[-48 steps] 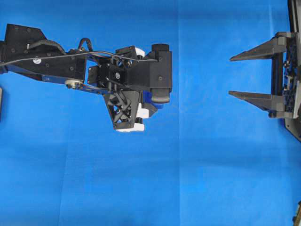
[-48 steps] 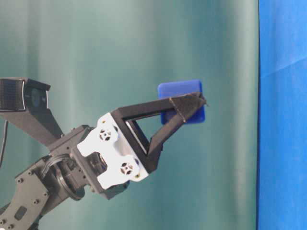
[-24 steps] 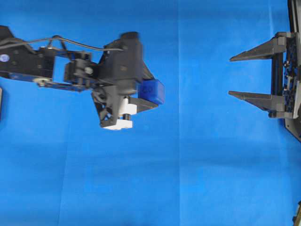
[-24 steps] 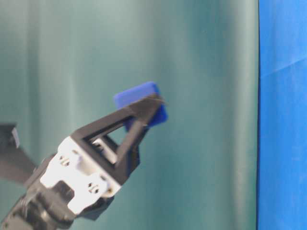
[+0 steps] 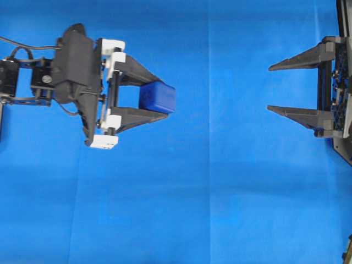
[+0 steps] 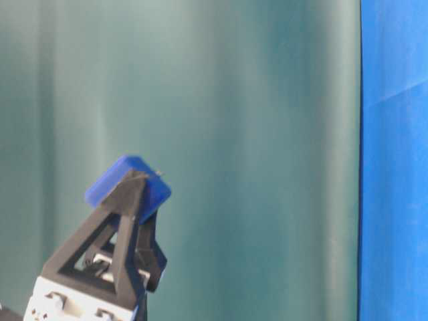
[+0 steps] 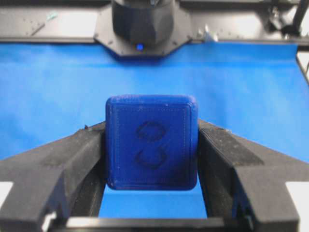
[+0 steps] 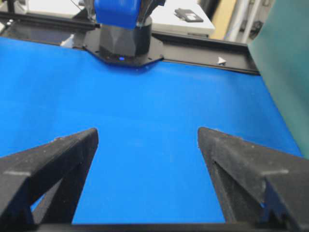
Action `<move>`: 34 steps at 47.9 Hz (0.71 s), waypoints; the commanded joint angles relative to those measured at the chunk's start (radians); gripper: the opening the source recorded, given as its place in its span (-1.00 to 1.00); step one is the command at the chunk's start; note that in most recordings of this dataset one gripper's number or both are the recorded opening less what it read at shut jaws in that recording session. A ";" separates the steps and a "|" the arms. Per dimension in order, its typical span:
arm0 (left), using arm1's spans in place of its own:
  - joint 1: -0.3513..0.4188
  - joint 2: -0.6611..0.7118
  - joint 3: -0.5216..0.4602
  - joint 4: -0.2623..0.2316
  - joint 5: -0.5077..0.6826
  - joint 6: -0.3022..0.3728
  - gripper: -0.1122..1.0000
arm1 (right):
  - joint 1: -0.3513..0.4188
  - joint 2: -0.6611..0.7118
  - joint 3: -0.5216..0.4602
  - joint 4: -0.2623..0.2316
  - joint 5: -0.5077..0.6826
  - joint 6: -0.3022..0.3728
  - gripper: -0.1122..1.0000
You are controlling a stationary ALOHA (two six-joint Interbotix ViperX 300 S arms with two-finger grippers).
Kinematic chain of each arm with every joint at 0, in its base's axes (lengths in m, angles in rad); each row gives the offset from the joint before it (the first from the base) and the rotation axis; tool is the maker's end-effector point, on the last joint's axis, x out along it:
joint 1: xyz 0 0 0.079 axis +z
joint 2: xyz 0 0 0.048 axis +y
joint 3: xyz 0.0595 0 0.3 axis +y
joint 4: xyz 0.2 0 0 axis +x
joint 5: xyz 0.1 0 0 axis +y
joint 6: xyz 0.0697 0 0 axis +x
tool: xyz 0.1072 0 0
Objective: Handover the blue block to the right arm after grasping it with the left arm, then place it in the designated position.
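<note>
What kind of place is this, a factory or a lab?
Probably a robotics lab bench: two arms, left gripper holding a blue block, right gripper open, over a blue cloth, teal backdrop.

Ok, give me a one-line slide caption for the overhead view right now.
Left gripper holds the blue block above the blue cloth, facing the open right gripper across a gap.

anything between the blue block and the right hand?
Nothing: overhead view shows only bare blue cloth between the blue block and the right hand.

Dark-blue block (image 5: 157, 97), black-and-white pincer (image 5: 160, 97), bright blue cloth (image 5: 220, 192).
</note>
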 commanded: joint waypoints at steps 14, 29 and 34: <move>0.002 -0.031 0.009 -0.003 -0.049 -0.003 0.02 | -0.002 0.006 -0.029 0.000 -0.008 0.000 0.95; 0.000 -0.031 0.008 -0.003 -0.049 -0.005 0.02 | -0.002 0.006 -0.034 -0.035 0.000 -0.011 0.95; 0.000 -0.031 0.008 -0.005 -0.049 -0.005 0.02 | 0.000 0.005 -0.051 -0.086 0.029 -0.023 0.94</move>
